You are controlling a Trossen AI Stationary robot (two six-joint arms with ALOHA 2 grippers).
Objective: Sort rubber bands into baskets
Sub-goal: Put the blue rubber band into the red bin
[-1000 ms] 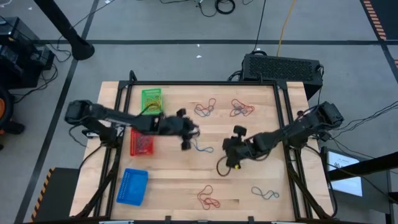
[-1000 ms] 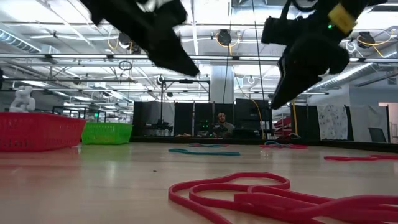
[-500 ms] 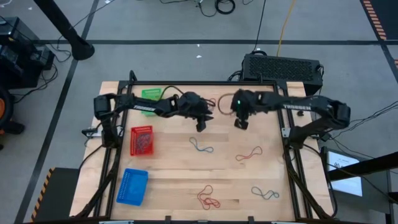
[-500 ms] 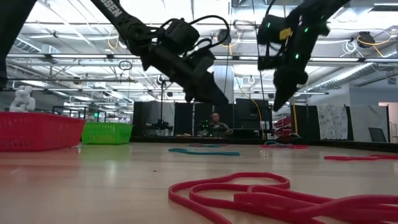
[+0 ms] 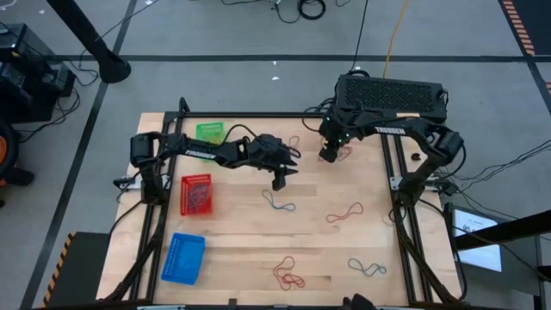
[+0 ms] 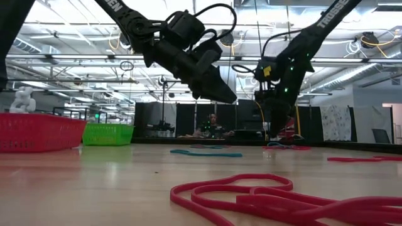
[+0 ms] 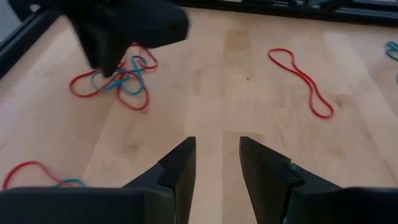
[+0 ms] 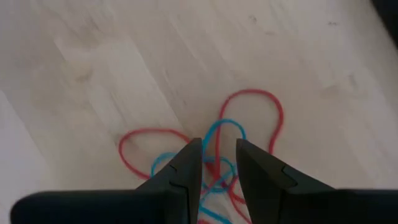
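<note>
The right arm has swung up the table since a second ago, when the two arms met low near the middle. Now the right gripper (image 5: 326, 156) sits at the far edge, pointing down over a red-and-blue tangle (image 8: 214, 155) of rubber bands; its jaws stand a little apart with strands showing in the gap, not yet pinched on anything. That arm reaches in from its base on the right side, folded along the far rim beside the black box (image 5: 392, 91).

Out toward the centre, the left gripper (image 5: 279, 181) hangs above bare wood, jaws slightly parted and empty, its arm stretched long from the left edge.

Count them up: three baskets down the left side — a green basket (image 5: 209, 132) farthest back and partly under the arm, a red basket (image 5: 195, 195) with bands already in it, a blue basket (image 5: 182, 257) nearest. Loose bands lie across the table: a blue band (image 5: 279, 203) just beside the left gripper, a red band (image 5: 344, 213) mid-right, a red bundle (image 5: 287, 274) and another blue one (image 5: 367, 268) near the front edge.
</note>
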